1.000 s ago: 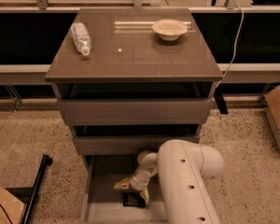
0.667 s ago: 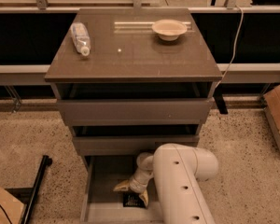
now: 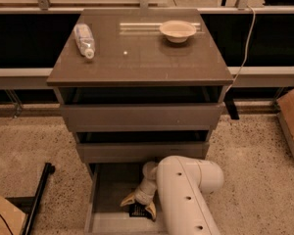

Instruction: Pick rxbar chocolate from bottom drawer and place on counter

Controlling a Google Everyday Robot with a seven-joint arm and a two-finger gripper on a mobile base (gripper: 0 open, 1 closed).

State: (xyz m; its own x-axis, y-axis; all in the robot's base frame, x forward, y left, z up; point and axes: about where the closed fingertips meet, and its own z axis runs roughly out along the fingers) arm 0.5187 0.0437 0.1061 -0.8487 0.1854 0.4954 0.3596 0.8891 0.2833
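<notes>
The gripper [image 3: 139, 206] hangs low inside the open bottom drawer [image 3: 108, 192], its two fingers spread apart and not clamped. The chocolate bar [image 3: 136, 211] lies flat on the drawer floor between the fingertips, well below the counter [image 3: 137, 62].

Bar [image 3: 136, 211]: I see a small flat dark piece with pale marks, partly hidden, lying flat on the drawer floor out past the cabinet's front edge, about mid-width.
Drawer [image 3: 107, 190]: lowest of three, pulled out; shallow tray, flat grey floor, thin side walls.
Counter [image 3: 137, 58]: glossy grey-brown top slab, level, slightly overhanging the sides.
Gripper [image 3: 139, 206]: down inside the drawer, fingers spread either side of the bar; I can't tell whether they touch it.
</notes>
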